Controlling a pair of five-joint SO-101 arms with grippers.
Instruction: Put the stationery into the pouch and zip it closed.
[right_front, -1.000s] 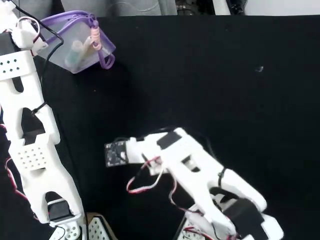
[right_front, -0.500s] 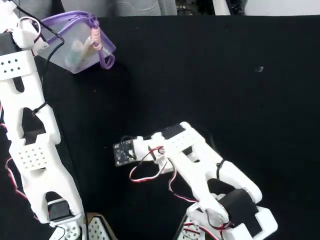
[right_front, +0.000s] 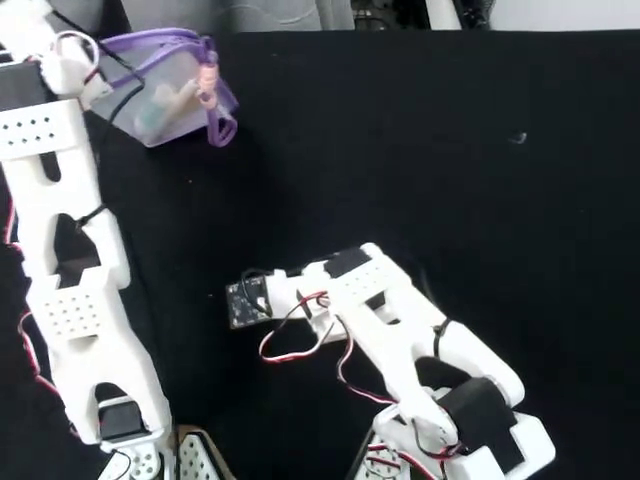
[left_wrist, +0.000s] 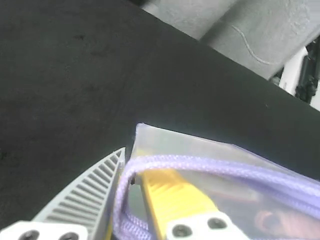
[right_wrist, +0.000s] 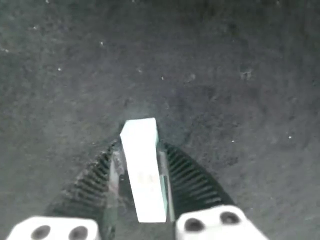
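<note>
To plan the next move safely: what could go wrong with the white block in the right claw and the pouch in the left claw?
1. The white block sticks out past the tips of the right claw and is far from the pouch; it might slip on the way.
2. The left claw pinches only the pouch's purple edge near the table corner; the pouch might tilt or fall.

One pouch (right_front: 165, 95), one white block (right_wrist: 144, 167).

No words, numbers or signs could be read on the pouch (right_front: 165, 100) or elsewhere; faint marks on the white block (right_wrist: 142, 170) were illegible.
</note>
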